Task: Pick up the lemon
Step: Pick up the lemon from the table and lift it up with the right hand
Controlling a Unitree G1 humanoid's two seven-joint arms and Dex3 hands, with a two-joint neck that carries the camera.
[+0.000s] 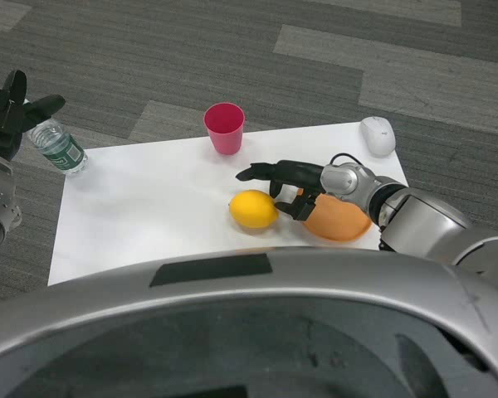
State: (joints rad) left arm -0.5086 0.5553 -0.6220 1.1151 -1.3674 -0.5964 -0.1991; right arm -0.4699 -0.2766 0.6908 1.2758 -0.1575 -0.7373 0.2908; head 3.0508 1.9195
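A yellow lemon (253,209) lies on the white table (149,207), near its middle. My right hand (286,184) hovers just to the right of and slightly above the lemon, fingers spread apart and reaching toward it, holding nothing. Its lower fingers sit close beside the lemon's right end; contact cannot be told. My left hand (12,116) is raised off the table's left edge, fingers apart and empty.
A pink cup (224,128) stands upright at the table's back edge. An orange bowl-like object (339,220) lies under my right wrist. A white computer mouse (378,135) sits at the back right corner. A clear water bottle (58,148) lies at the left edge.
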